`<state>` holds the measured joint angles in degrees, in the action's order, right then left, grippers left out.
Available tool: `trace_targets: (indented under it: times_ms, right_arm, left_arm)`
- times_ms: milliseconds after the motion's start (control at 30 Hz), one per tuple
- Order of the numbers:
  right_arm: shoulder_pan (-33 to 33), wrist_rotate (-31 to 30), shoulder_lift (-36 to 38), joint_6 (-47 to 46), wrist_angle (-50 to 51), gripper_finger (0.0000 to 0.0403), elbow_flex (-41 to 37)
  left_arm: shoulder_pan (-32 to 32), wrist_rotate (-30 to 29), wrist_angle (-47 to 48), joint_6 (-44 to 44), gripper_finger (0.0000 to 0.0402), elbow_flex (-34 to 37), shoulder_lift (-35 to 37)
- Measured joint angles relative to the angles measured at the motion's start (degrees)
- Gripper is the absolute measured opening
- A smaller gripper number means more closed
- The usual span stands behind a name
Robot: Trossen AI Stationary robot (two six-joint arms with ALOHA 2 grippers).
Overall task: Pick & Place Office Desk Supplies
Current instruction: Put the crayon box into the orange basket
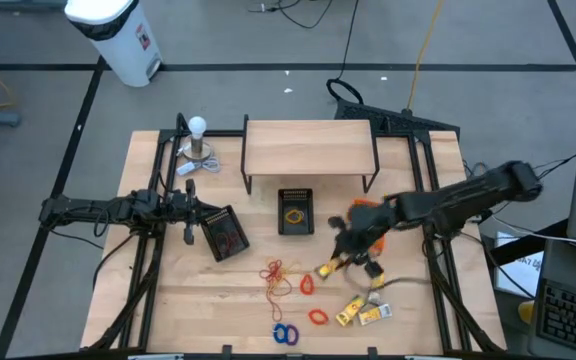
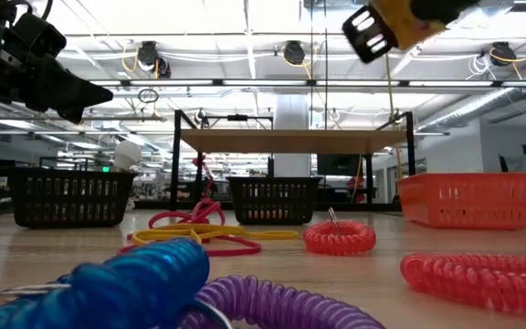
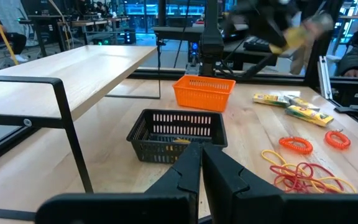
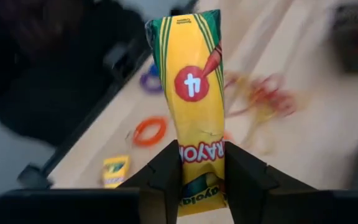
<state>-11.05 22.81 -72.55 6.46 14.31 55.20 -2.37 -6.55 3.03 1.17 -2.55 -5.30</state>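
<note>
My right gripper hangs above the table's right half, shut on a yellow crayon packet; it also shows in the high view and at the top of the low view. Two more yellow packets lie flat near the front edge. Tangled red and tan rubber bands, orange rings and a blue and purple ring lie on the wood. My left gripper waits shut at the left, beside a tilted black mesh bin. My right gripper pinches the packet near one short end, a finger on each long side. The fingers slant down from the table's right, and the packet runs lengthwise out past them. It is lifted clear of the table.
A second black mesh bin stands at the centre, in front of a low wooden shelf. An orange bin sits partly under my right arm. A white bulb-shaped object stands at the far left. Bare wood lies at the near left.
</note>
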Motion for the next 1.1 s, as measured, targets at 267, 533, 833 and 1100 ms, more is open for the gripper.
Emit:
trace_targets:
  times_ms: [267, 533, 833, 1100]
  right_arm:
    - [7.3, -0.8, 26.9, -6.7, -22.7, 0.0094, -22.2]
    - [8.1, -8.0, 48.3, -7.4, -32.2, 0.0086, -40.1]
    - [8.1, -11.0, 58.3, -4.0, -33.4, 0.0085, -47.5]
    - [8.1, -11.0, 59.9, -3.8, -41.2, 0.0085, -54.1]
  left_arm:
    - [0.0, 0.0, 0.0, 0.0, 0.0019, 0.0, 0.0]
    - [0.0, 0.0, -0.2, -0.1, 0.0019, 0.0, 0.0]
    - [0.0, 0.0, -0.2, 1.1, 0.0019, 0.0, 0.0]
    - [0.0, -0.2, -0.3, 0.8, 0.0019, 0.1, 0.0]
